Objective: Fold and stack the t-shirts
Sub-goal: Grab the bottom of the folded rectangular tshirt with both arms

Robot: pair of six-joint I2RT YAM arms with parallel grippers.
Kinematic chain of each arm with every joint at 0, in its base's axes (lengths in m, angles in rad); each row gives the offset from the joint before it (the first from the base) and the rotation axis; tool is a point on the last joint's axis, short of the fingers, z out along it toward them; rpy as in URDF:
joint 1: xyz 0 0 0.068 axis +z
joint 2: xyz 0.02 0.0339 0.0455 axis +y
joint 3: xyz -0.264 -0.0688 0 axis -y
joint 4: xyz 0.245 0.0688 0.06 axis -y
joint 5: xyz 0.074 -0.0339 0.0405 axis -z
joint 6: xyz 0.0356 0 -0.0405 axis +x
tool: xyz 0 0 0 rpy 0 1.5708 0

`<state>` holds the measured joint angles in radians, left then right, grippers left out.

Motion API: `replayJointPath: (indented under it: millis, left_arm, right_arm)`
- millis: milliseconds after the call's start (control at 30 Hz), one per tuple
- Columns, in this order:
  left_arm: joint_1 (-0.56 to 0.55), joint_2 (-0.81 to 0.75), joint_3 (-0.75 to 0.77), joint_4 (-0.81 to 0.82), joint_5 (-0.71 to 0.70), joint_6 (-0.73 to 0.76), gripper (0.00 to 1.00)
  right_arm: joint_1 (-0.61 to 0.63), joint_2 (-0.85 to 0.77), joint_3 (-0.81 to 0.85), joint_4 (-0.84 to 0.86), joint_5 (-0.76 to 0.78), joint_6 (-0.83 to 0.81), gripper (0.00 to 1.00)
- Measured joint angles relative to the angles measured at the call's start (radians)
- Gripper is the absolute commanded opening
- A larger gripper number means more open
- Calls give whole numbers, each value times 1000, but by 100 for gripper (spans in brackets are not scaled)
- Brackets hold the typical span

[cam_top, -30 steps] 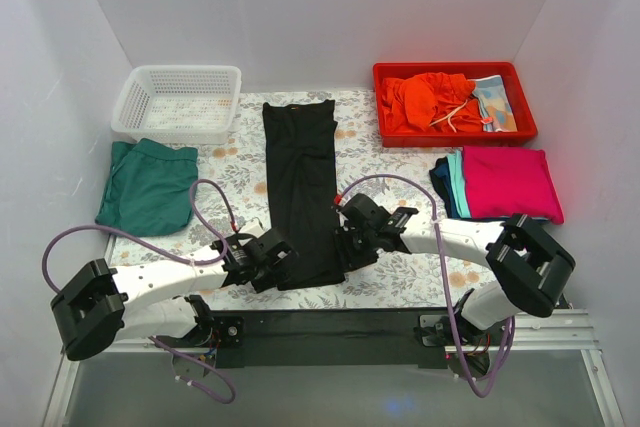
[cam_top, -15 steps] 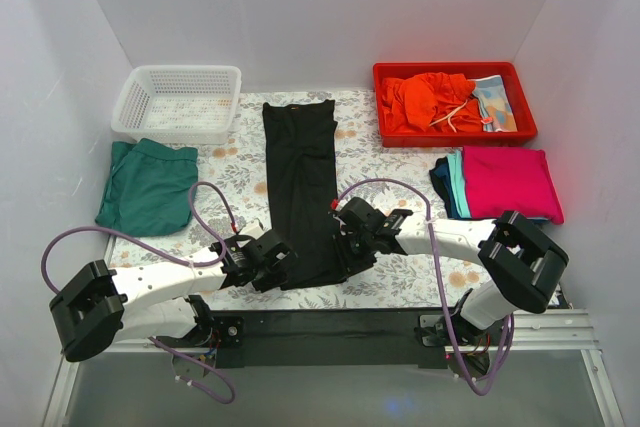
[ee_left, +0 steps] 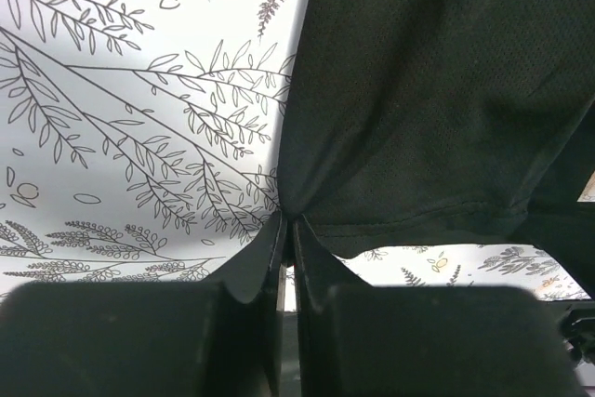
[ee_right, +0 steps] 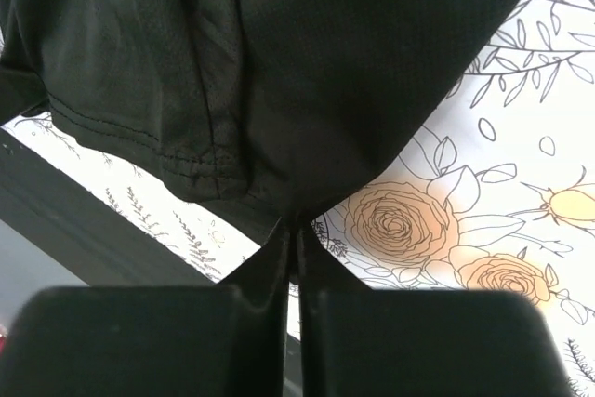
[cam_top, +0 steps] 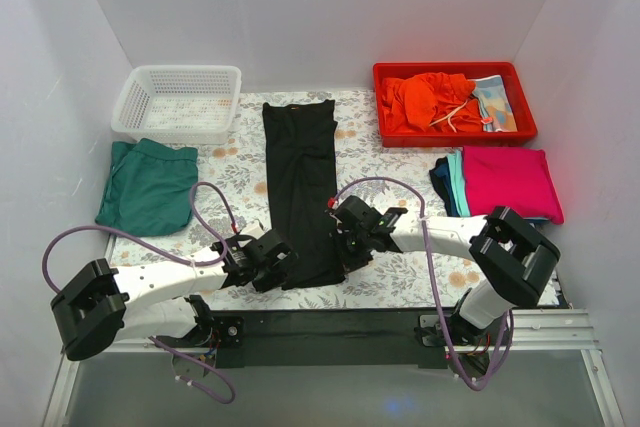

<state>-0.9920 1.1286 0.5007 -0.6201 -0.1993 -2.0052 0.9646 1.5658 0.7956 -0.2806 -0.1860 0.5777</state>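
Note:
A long black t-shirt (cam_top: 302, 187), folded into a narrow strip, lies lengthwise down the middle of the floral table cover. At the strip's near left corner my left gripper (cam_top: 283, 260) is shut on the black t-shirt (ee_left: 437, 99), the hem pinched between its fingertips (ee_left: 275, 230). At the near right corner my right gripper (cam_top: 340, 252) is likewise shut on the black t-shirt (ee_right: 307, 62), cloth bunched at its fingertips (ee_right: 288, 230). A folded dark-green t-shirt (cam_top: 148, 187) lies at the left. Folded magenta (cam_top: 510, 182), teal (cam_top: 455, 182) and navy t-shirts lie stacked at the right.
A white mesh basket (cam_top: 180, 102) stands at the back left. A red bin (cam_top: 455, 102) at the back right holds orange and patterned cloth. The black front rail (cam_top: 330, 332) runs along the near table edge, just in front of both grippers.
Both grippers have closed from open onto the near hem of the black t-shirt. The right gripper has shifted slightly left and down toward the corner.

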Motion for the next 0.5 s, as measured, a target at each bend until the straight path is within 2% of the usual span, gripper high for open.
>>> replayJointPath:
  millis: [167, 267, 500]
  left_arm:
    - [0, -9, 3, -21, -1, -1, 0]
    - [0, -56, -8, -90, -1, 0, 0]
    - [0, -80, -13, -136, 0, 0, 0]
  right_arm:
    - [0, -26, -29, 6, 14, 13, 1]
    - [0, -89, -78, -13, 39, 24, 1]
    - [5, -92, -79, -14, 46, 26, 1]
